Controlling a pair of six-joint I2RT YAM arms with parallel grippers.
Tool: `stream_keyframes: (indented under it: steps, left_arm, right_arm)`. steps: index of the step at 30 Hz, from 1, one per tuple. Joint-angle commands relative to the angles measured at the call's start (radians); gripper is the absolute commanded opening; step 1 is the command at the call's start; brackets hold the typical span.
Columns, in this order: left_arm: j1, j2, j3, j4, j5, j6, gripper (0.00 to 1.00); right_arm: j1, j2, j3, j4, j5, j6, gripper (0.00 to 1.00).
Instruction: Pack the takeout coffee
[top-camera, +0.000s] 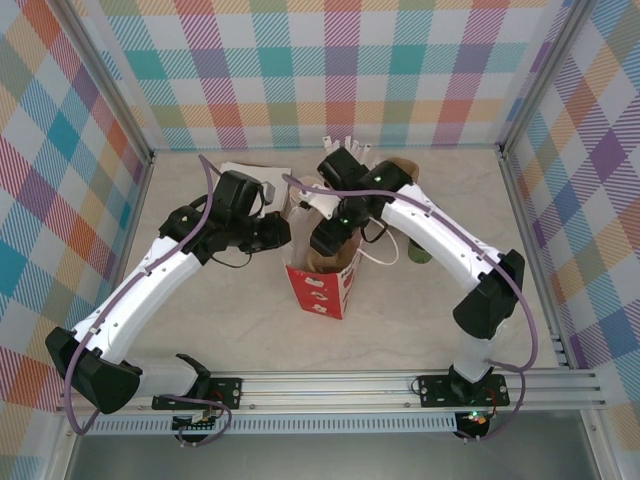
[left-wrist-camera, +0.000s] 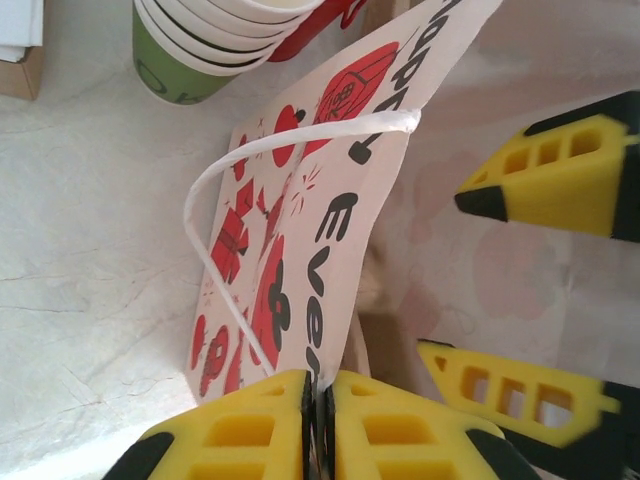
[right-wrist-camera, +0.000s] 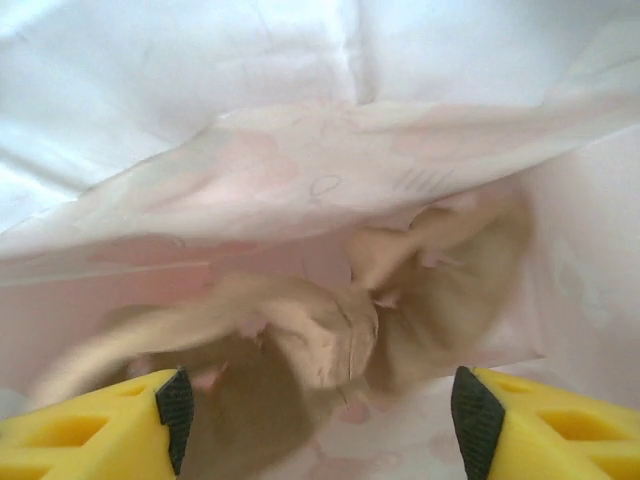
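The left fingers (left-wrist-camera: 250, 435) are pressing closed on the top edge of the paper bag (left-wrist-camera: 300, 250), the thin paper wall pinched between their yellow pads. The left gripper (left-wrist-camera: 322, 390) is holding that edge at the bag's left side. A white cord handle (left-wrist-camera: 215, 185) is arching out from the same wall. Red drawings and black lettering are showing on the white panel: "Eve" is reading clearly and "appy" above it, while the rest is running out of sight.

The right fingers (right-wrist-camera: 90, 435) are standing spread wide apart with nothing between them. The right gripper (right-wrist-camera: 320, 405) is reaching down into the bag's mouth, where a brown cup carrier is lying at the bottom against pale, pink-tinted inner walls.

Just beyond the bag in the left wrist view, a nested stack of cream-white cups (left-wrist-camera: 215, 25) is sitting in a green outer cup whose faint print is too dim to read. A red cup (left-wrist-camera: 320, 20) is leaning beside the stack.

The takeout coffee (top-camera: 418, 256) is standing on the counter (top-camera: 200, 330) just right of the bag, outside it and partly hidden by the right arm.
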Motion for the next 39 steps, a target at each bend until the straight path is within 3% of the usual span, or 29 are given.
stream_keyframes:
  steps: [1, 10, 17, 23, 30, 39]
  left_arm:
    - [0.001, -0.012, 0.015, 0.030, 0.031, -0.001, 0.13]
    - [0.000, -0.012, 0.013, 0.030, 0.030, -0.008, 0.14]
    - [-0.001, -0.019, 0.027, 0.024, 0.012, -0.008, 0.34]
    - [0.000, -0.030, 0.063, -0.004, -0.015, 0.009, 0.53]
    - [0.000, -0.056, 0.122, -0.049, -0.080, 0.034, 0.67]
    - [0.003, -0.059, 0.218, -0.119, -0.158, 0.075, 0.76]
  right_arm:
    - [-0.009, -0.044, 0.041, -0.001, -0.033, 0.031, 0.74]
    - [-0.039, -0.076, 0.115, -0.004, -0.052, 0.122, 0.76]
    - [-0.116, -0.193, 0.105, 0.039, -0.056, 0.278, 0.81]
    - [-0.170, -0.340, -0.042, 0.138, -0.030, 0.358, 1.00]
    - [-0.243, -0.482, -0.216, 0.193, -0.033, 0.433, 1.00]
    - [-0.250, -0.655, -0.451, 0.202, 0.086, 0.477, 1.00]
